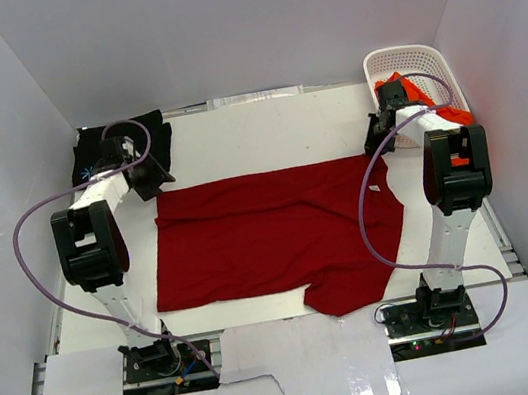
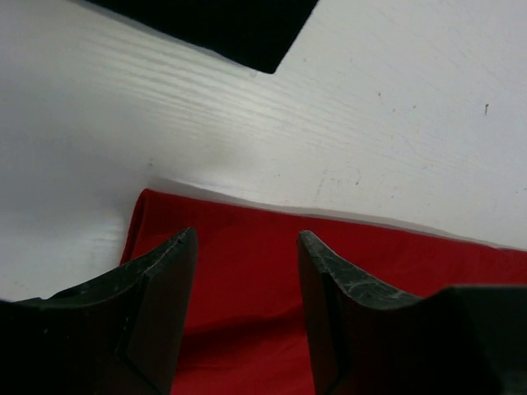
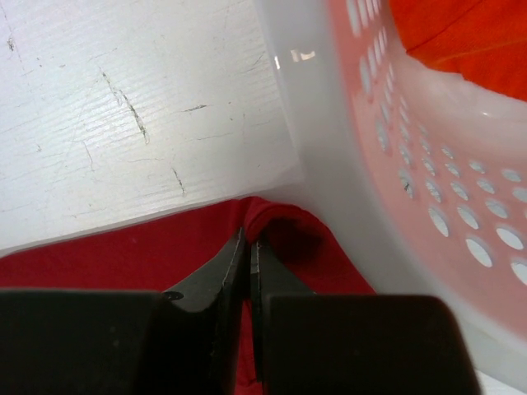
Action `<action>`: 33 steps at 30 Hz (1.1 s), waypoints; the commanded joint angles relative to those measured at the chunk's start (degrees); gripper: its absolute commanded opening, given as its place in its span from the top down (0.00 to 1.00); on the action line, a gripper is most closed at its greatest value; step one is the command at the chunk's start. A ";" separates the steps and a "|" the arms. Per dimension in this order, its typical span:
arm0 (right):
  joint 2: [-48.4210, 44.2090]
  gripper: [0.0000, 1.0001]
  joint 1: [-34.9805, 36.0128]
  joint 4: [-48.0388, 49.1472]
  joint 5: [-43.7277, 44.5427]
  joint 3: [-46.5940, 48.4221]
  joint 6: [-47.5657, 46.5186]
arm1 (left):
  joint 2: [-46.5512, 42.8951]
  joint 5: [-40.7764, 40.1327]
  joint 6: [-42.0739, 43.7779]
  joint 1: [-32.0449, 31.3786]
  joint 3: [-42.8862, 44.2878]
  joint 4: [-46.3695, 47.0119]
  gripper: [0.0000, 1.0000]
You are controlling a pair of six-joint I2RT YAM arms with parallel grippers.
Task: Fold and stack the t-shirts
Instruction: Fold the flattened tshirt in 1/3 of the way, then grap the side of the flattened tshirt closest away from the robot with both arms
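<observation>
1. On the white tabletop [image 1: 264, 137], the plain dark red cloth t-shirt [image 1: 270, 232] lay flat for folding.
2. The right hand [image 3: 249, 247] pinched one far corner.
3. The left hand [image 2: 245, 240] waited, fingers apart, over the other corner.

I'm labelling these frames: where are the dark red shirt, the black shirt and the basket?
dark red shirt [image 1: 271, 237], top view, middle of its body.
black shirt [image 1: 158, 134], top view, its right part.
basket [image 1: 409, 62], top view, far wall.
</observation>
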 commanded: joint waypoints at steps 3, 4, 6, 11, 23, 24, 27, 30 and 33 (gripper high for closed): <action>-1.20 0.92 -0.16 0.16 1.12 2.39 -0.10 | -3.98 -1.38 -1.09 0.85 -1.06 -2.37 0.38; -1.29 0.92 -0.25 0.16 1.12 2.39 -0.10 | -3.81 -1.90 -1.19 0.85 -1.23 -2.28 0.38; -1.29 0.92 -0.16 0.25 1.12 2.39 -0.10 | -3.19 -3.40 -1.27 0.93 -0.88 -2.37 0.38; -1.29 0.92 -0.16 0.16 1.12 2.56 -0.10 | 1.46 -2.79 -1.36 0.94 0.96 -2.46 0.46; -0.23 0.92 -0.16 -0.02 0.68 3.71 -0.10 | 7.10 -6.65 0.22 1.02 5.63 -7.12 0.37; -0.23 0.92 -0.16 -0.01 0.77 3.71 -0.10 | 6.75 -7.35 0.05 0.94 5.10 -7.12 0.34; -0.14 0.92 -0.16 -0.01 0.51 3.80 -0.10 | 6.48 -8.50 0.22 0.94 4.92 -7.12 0.33; -0.14 0.92 -0.16 -0.01 0.42 3.88 -0.10 | 7.97 -9.03 0.57 0.94 5.88 -7.73 0.39; -0.06 0.92 -0.16 -0.01 0.51 4.06 -0.10 | 9.20 -9.20 0.40 1.02 6.41 -8.17 0.45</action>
